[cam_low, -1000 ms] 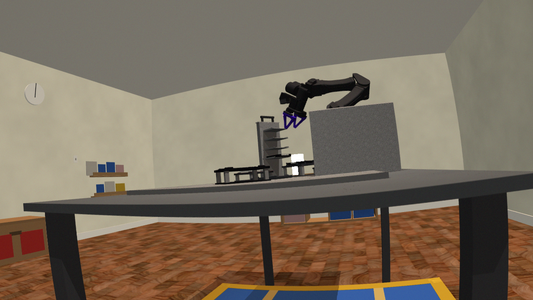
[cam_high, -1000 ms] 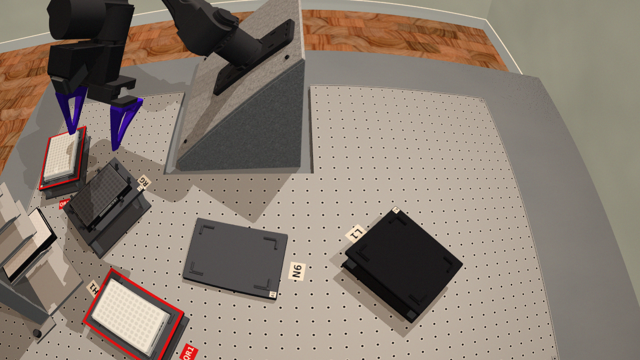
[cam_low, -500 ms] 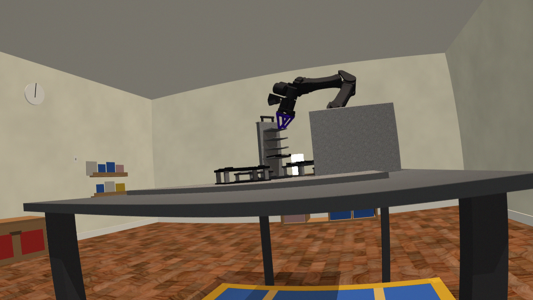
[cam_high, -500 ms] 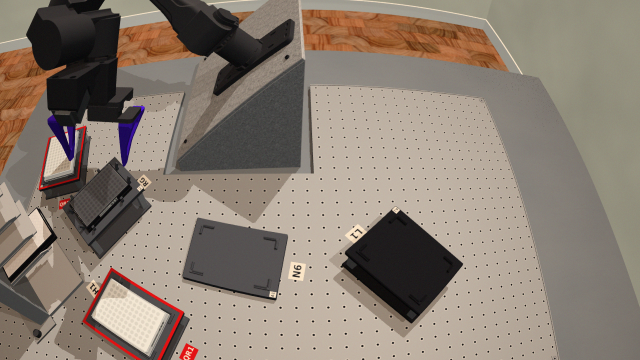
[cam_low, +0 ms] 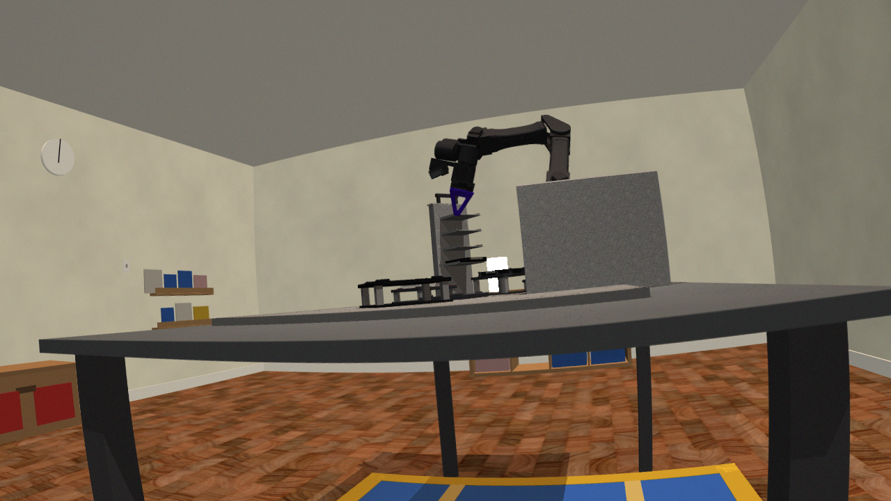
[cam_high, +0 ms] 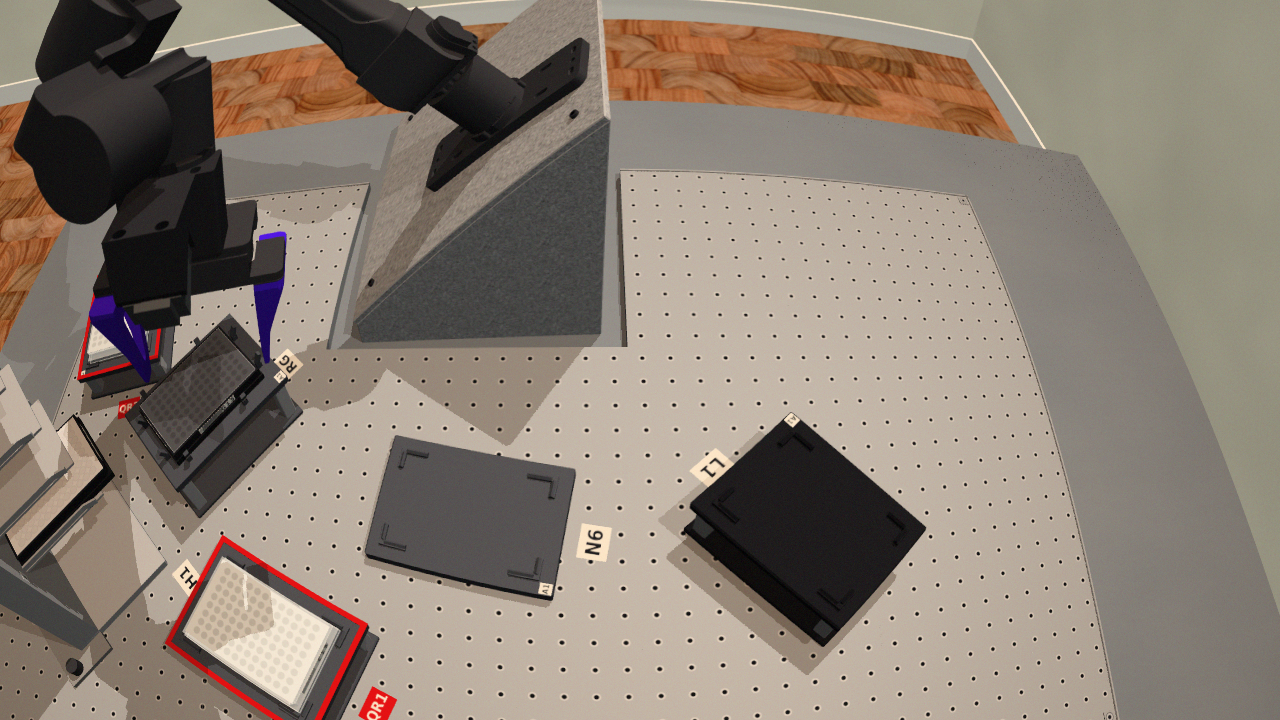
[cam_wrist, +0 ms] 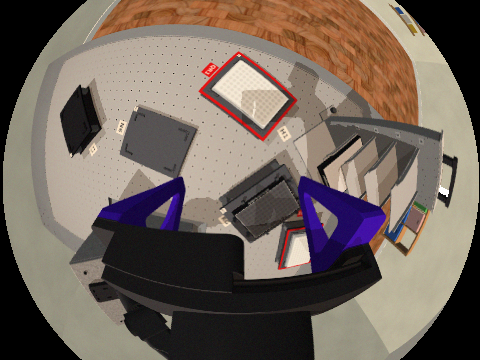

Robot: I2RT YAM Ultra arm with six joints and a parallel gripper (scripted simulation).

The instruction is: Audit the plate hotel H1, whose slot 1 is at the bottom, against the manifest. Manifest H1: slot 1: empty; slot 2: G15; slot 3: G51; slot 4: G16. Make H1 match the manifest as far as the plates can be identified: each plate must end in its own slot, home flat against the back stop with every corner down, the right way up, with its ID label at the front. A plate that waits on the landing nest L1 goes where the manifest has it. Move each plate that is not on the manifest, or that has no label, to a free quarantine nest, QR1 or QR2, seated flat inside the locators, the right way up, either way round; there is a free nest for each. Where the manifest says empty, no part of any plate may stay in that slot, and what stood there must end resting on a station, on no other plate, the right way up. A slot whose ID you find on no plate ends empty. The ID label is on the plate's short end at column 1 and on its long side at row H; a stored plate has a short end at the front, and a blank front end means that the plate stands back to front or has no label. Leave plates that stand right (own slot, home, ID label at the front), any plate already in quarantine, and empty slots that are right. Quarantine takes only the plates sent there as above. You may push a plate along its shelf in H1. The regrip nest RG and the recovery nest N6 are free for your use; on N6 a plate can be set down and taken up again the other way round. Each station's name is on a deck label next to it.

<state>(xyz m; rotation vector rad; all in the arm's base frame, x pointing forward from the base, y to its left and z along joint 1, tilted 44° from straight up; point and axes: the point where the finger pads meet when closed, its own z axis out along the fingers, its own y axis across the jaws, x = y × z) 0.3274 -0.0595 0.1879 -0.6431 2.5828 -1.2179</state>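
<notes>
My gripper (cam_high: 204, 365) (cam_low: 461, 202) (cam_wrist: 241, 182) has blue fingers and is open and empty. It hangs high over the regrip nest RG (cam_high: 234, 454), level with the top of the hotel in the exterior view. A dark plate (cam_high: 195, 391) (cam_wrist: 268, 208) lies flat on RG, between the fingers as seen from above. The plate hotel H1 (cam_high: 31, 537) (cam_low: 438, 236) (cam_wrist: 394, 174) stands at the left edge. One pale plate with a dark rim (cam_high: 55, 488) (cam_wrist: 335, 167) sits on a low shelf; the shelves above look bare. No plate's ID label is readable.
QR1 (cam_high: 353, 626) holds a white plate (cam_high: 259, 626) (cam_wrist: 248, 96). QR2 holds a white plate (cam_high: 105, 347) (cam_wrist: 298, 250), partly hidden by my fingers. N6 (cam_high: 469, 510) (cam_wrist: 158, 140) and L1 (cam_high: 805, 519) (cam_wrist: 80, 116) carry nothing. The grey wedge block (cam_high: 501, 223) bears the arm.
</notes>
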